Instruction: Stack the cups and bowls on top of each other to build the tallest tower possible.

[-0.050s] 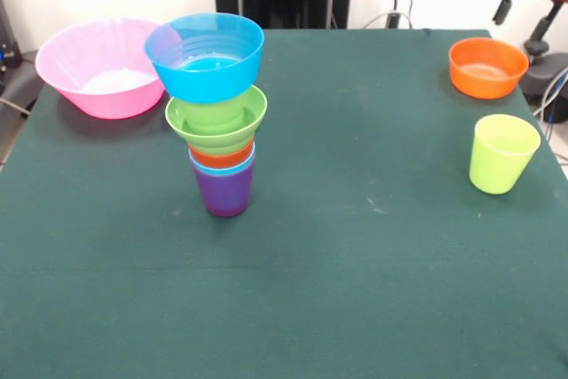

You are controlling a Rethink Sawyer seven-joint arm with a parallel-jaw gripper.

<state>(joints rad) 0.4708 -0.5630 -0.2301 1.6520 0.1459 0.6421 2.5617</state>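
Front view: blue bowl point(205, 57) tops the tower point(216, 113)

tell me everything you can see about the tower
The tower is a nested stack of shiny plastic pieces standing upright on the green table, left of centre. A purple cup forms the base, mouth up. Above it show a thin light blue rim and an orange rim, then a green bowl, then a blue bowl on top, tipped slightly. It widens upward, so it looks top-heavy. Only the table touches it; whether it touches the pink bowl behind cannot be told.
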